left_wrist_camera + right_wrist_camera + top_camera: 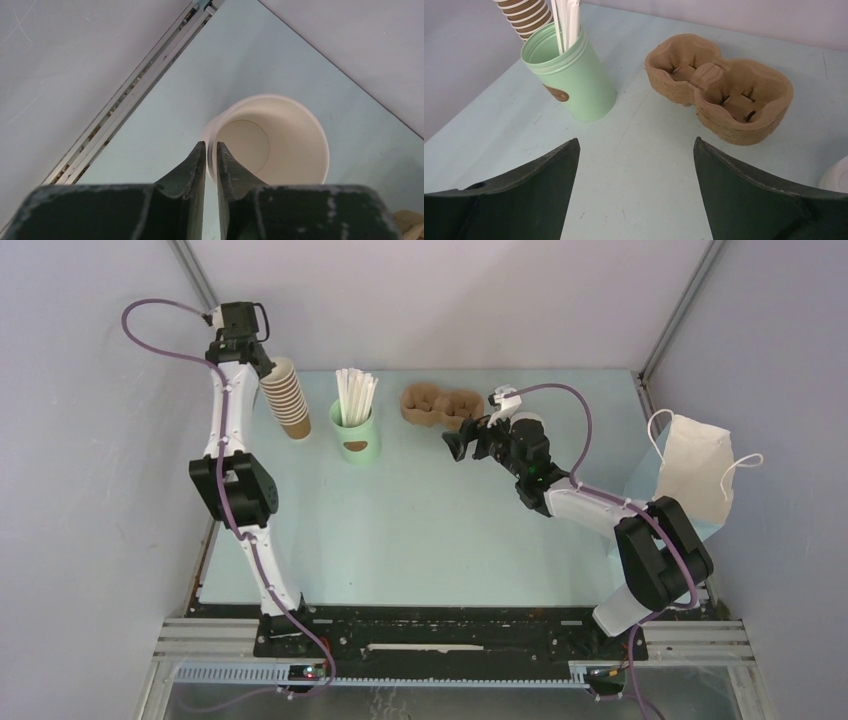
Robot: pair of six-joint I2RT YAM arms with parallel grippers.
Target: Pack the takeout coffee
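In the overhead view the stack of lidless brown cups (285, 395) leans at the upper left of the pale worktop (420, 530); just right of it stands the mint-green cup (356, 440) with white straws (353, 395) upright in it; further right, apart from that cup, lies the two-slot pulp carrier (440, 405), slots facing up, its side wall layered as if several are nested; a white paper bag (695, 475) with handles stands at the right edge, well apart from the rest.

The left jaws, at the top of the stack, are nearly pressed together and pinch the wall of the top cup (280, 140), one finger inside its white interior, one outside.

The right jaws are spread wide and grip nothing; they sit high over bare worktop just below the carrier's right end, facing the green cup and the carrier.

A white rounded edge (836, 175) shows at the lower right of the right wrist view, cut off by the frame; whether it is the takeout coffee's lid cannot be told.

The green cup bears a brown oval patch (556, 93); any writing on it is too small to read.
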